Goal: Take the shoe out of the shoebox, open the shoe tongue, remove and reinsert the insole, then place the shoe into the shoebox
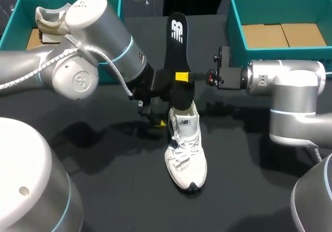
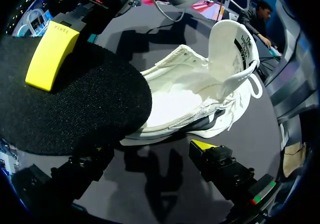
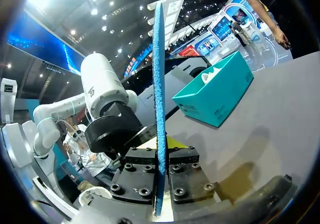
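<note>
Right claw (image 1: 182,78): clenched on insole (image 1: 178,37), held upright above shoe (image 1: 185,149) for reinsertion.
Left claw (image 1: 155,117): released beside its heel, mid counter (image 1: 104,190).

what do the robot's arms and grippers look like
Both the left arm and right arm are smooth silver-grey tubes with rounded joint caps and thin light-blue rings at the joints. A white ribbed cable runs along the left arm. The left gripper and right gripper are black and blocky with bright yellow fingertips.
</note>
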Robot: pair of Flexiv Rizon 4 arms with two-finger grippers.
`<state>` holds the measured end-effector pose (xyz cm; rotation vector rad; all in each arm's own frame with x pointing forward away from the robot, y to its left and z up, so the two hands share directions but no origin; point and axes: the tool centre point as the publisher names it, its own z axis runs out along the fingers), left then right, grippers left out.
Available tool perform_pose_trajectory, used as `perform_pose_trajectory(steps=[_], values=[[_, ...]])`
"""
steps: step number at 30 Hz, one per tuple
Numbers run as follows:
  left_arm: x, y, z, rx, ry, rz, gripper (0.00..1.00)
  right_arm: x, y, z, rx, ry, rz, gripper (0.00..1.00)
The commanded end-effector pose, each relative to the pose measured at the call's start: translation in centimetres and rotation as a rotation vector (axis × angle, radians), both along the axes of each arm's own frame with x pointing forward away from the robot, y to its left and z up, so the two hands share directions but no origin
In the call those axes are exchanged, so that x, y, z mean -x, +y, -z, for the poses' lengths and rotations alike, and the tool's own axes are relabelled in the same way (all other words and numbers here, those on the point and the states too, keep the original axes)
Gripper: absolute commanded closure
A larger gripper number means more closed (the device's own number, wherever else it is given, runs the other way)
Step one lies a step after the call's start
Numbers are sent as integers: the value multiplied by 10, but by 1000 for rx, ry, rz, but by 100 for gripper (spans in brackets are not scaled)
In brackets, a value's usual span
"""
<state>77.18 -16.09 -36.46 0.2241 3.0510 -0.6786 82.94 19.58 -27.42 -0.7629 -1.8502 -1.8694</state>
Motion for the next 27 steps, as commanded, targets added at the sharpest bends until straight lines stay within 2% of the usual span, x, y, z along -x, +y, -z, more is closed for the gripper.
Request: perform_pose_trajectory(steps=[1, 13, 27], values=[[1, 1, 0, 0, -1, 0, 0, -1, -1, 4, -4, -3, -12, 100], [1, 1, 0, 0, -1, 0, 0, 3, -5, 10, -7, 6, -19, 100], [1, 1, 0, 0, -1, 0, 0, 18, -6, 22, -5, 41, -19, 100]])
